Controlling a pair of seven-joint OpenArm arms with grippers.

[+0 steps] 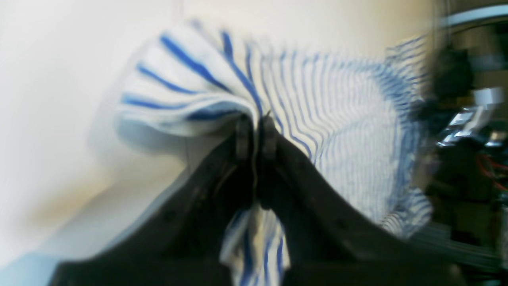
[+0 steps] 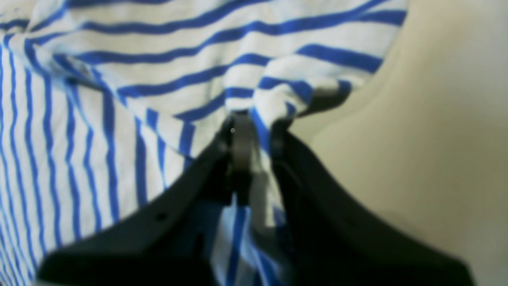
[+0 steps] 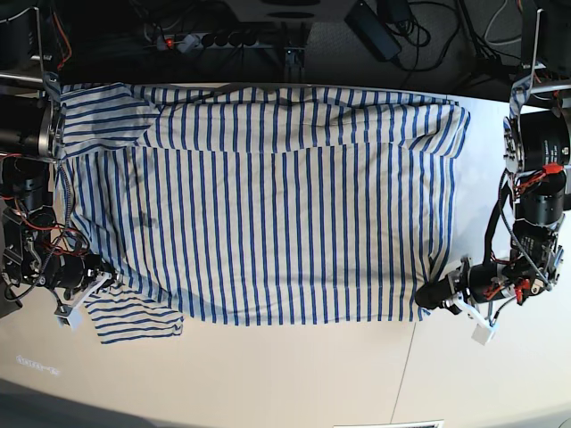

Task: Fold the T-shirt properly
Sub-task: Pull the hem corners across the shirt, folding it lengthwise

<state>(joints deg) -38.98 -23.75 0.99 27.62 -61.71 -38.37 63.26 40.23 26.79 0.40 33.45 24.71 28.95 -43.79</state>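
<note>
Overhead, the T-shirt (image 3: pixel 268 205) lies spread almost flat on a pale table (image 3: pixel 294 374), its far edge at the table's back edge. It looks light, soft and limp, likely to sag and wrinkle, so hems and corners seem the best grips. At the shirt's near hem corner, the left gripper (image 1: pixel 254 133) is pinching a bunched fold. At the near sleeve, the right gripper (image 2: pixel 254 135) likewise pinches gathered cloth.
</note>
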